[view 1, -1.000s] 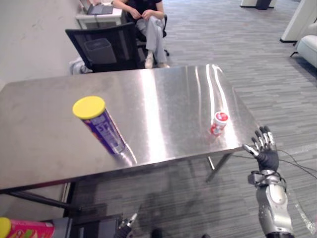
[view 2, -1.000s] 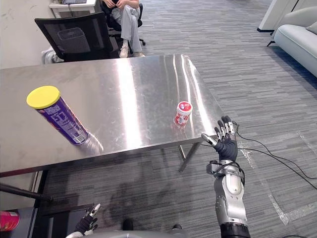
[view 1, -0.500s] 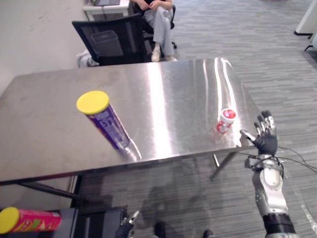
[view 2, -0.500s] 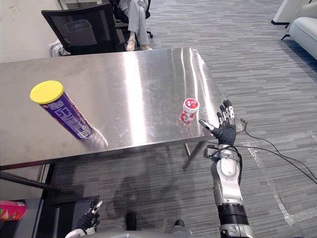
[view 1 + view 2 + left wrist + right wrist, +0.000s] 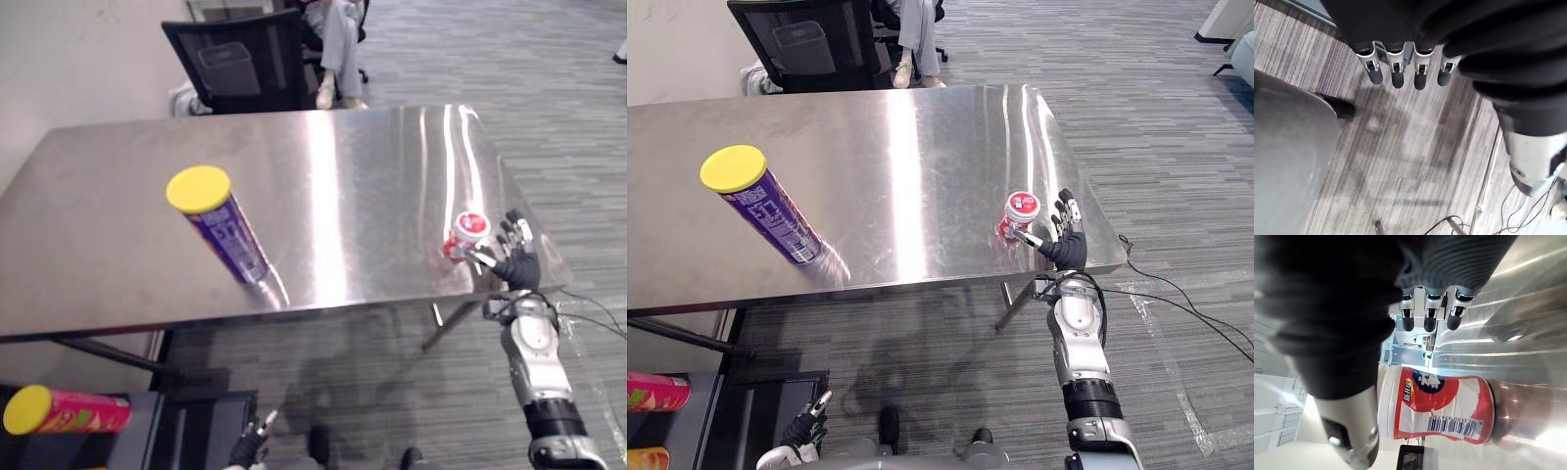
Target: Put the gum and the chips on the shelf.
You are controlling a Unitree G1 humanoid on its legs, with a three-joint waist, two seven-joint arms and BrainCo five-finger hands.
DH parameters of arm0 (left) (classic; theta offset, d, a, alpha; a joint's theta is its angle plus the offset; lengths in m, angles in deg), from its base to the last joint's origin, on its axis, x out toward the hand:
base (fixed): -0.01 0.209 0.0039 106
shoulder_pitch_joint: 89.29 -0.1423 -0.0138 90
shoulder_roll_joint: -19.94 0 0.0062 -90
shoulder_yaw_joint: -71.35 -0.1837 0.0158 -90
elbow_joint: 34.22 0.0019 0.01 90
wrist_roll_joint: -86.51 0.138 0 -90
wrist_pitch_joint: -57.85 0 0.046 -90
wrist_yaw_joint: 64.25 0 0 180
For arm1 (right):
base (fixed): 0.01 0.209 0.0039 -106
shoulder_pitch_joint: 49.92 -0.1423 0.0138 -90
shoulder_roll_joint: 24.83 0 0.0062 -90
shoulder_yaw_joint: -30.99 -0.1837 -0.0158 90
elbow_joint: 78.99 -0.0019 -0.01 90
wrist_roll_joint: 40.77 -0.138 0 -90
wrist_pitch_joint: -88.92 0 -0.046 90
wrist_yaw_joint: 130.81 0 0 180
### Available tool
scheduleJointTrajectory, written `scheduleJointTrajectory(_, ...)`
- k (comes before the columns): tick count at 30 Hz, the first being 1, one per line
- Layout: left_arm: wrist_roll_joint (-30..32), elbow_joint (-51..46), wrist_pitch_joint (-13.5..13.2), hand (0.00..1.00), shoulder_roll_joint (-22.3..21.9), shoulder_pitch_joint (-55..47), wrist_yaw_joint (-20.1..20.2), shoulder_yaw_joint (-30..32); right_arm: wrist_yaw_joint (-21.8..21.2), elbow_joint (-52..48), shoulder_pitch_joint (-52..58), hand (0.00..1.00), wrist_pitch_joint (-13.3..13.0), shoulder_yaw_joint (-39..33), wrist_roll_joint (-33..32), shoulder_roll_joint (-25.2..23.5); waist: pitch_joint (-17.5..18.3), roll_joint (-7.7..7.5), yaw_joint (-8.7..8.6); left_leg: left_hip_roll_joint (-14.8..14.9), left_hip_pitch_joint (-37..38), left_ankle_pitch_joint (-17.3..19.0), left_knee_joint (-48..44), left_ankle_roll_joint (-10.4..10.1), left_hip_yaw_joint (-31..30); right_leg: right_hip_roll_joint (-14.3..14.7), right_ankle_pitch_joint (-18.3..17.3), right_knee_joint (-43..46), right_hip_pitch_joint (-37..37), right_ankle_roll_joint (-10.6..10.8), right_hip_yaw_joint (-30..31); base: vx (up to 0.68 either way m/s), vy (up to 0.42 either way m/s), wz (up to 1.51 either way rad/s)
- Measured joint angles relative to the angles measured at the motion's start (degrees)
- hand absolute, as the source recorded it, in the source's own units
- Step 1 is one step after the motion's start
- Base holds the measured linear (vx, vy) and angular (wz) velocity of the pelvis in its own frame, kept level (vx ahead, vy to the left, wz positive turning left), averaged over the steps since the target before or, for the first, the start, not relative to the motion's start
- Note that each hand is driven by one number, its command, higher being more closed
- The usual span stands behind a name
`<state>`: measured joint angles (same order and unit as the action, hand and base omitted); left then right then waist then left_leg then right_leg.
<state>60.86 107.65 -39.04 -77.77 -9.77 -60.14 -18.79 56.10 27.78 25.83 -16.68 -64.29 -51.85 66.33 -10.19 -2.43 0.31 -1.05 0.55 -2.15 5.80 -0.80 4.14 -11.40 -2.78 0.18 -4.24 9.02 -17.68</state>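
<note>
Nearest, my left hand (image 5: 807, 428) hangs low, below the near edge of the table (image 5: 333, 166), its fingers (image 5: 1396, 74) straight and empty above the carpet (image 5: 1415, 147). My right hand (image 5: 517, 266) is at the table's near right corner, fingers (image 5: 1429, 319) spread open and holding nothing. The gum (image 5: 468, 233) stands on the table between thumb and fingers. Farther left on the table stands the purple chips can (image 5: 223, 235) with its yellow lid. Beyond the table's far edge is a black chair (image 5: 245, 54).

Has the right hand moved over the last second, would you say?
Yes: the right hand has closed in on the gum, from beyond the table corner.
</note>
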Motion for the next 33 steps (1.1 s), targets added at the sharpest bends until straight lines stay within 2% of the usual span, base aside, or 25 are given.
scheduleJointTrajectory(2, -0.01, -0.42, 0.02, 0.0, 0.0, 0.0, 0.08, 0.0, -0.03, 0.11, -0.88, 0.0, 0.67, 0.72, 0.01, 0.02, -0.53, 0.07, 0.03, -0.01, 0.0, -0.15, 0.02, 0.01, -0.06, -0.03, 0.0, 0.07, -0.02, -0.01, -0.06, 0.0, 0.0, 0.0)
scheduleJointTrajectory(14, 0.02, -1.61, 0.03, 0.0, 0.16, -0.02, 0.7, 0.01, -1.93, 2.35, -5.99, 0.0, 0.69, 3.48, 2.24, 1.2, -1.93, 0.15, 0.23, -0.24, -0.02, -0.4, -0.01, 0.17, -0.29, -0.31, 0.03, 0.14, -0.18, 0.04, -0.49, 0.0, 0.002, 0.01)
scheduleJointTrajectory(19, 0.98, -2.62, -0.03, 0.0, 0.15, -0.02, 0.69, -0.05, -2.17, 2.37, -7.16, 0.0, 0.69, 3.53, 2.23, 1.21, -2.23, 0.18, 1.33, -0.25, -0.21, -0.41, -0.02, 0.17, -0.46, -0.35, 0.05, 0.16, -0.16, 0.08, -0.74, 0.01, 0.002, 0.02)
scheduleJointTrajectory(20, 1.25, -2.7, -0.05, 0.0, 0.15, -0.02, 0.69, -0.06, -2.17, 2.51, -7.63, 1.0, 0.69, 3.63, 2.22, 1.21, -2.24, 0.18, 1.4, -0.24, -0.28, -0.43, -0.02, 0.18, -0.59, -0.37, 0.1, 0.16, -0.15, 0.15, -0.84, 0.02, 0.006, 0.05)
scheduleJointTrajectory(33, 1.23, -3.19, -0.35, 0.0, 0.16, -0.03, 0.66, -0.06, -0.42, 4.99, -10.14, 1.0, 0.66, 3.75, 2.14, 1.35, -3.19, 0.33, 1.48, -0.35, -0.31, -0.71, 0.02, 0.29, -1.29, -0.74, 0.14, 0.91, -0.08, 0.22, -1.19, 0.0, 0.005, 0.02)
